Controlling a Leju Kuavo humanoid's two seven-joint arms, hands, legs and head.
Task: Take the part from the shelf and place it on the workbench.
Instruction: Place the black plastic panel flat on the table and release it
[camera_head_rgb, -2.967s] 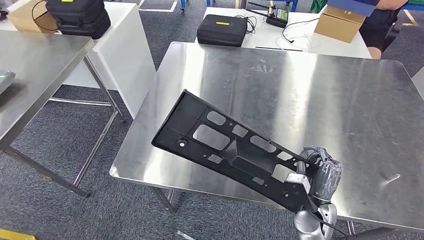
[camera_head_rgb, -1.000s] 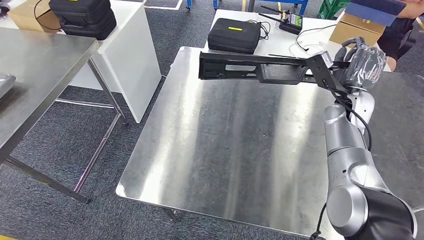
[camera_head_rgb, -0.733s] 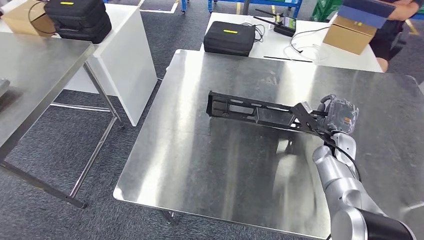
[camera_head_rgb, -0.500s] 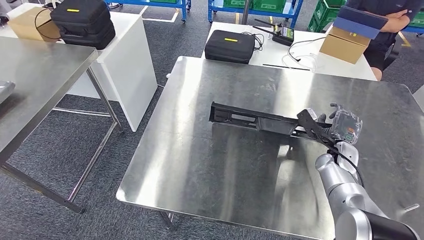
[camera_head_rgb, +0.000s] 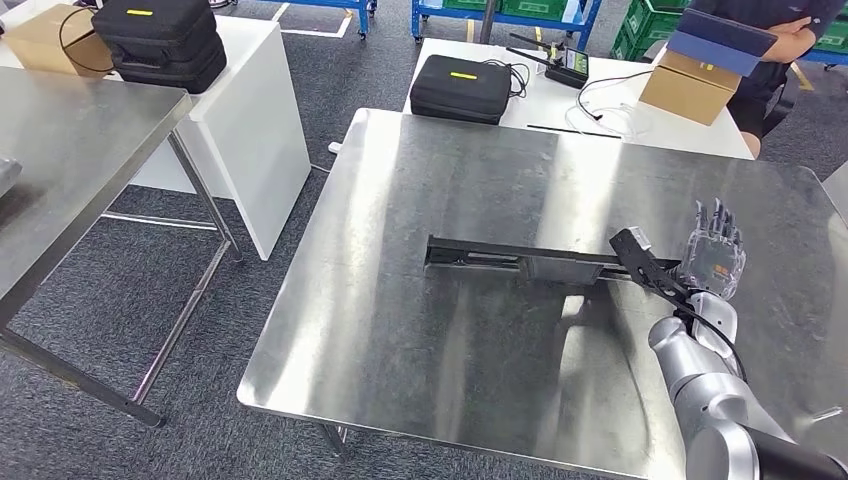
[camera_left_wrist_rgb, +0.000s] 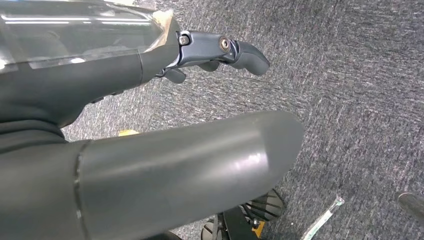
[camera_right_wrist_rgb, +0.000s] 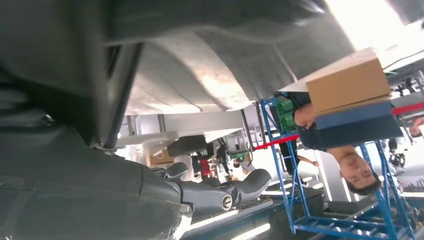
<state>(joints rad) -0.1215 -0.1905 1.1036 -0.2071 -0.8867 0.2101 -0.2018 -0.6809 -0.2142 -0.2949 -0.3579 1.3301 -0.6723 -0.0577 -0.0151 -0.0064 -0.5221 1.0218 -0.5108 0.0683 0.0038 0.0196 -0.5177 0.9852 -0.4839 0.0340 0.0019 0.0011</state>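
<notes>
The part (camera_head_rgb: 520, 260) lies long-ways mid-surface (camera_head_rgb: 420, 340), placement looking done, so the right robot hand (camera_head_rgb: 714, 262) spreads its fingers, grasping nothing, beside the part's end.

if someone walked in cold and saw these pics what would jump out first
First the long black part, lying across the middle of the shiny steel workbench. Next the right hand at the part's right end, fingers spread and pointing up. Behind the workbench, a white table carries a black case and a cardboard box, with a person sitting by it.
</notes>
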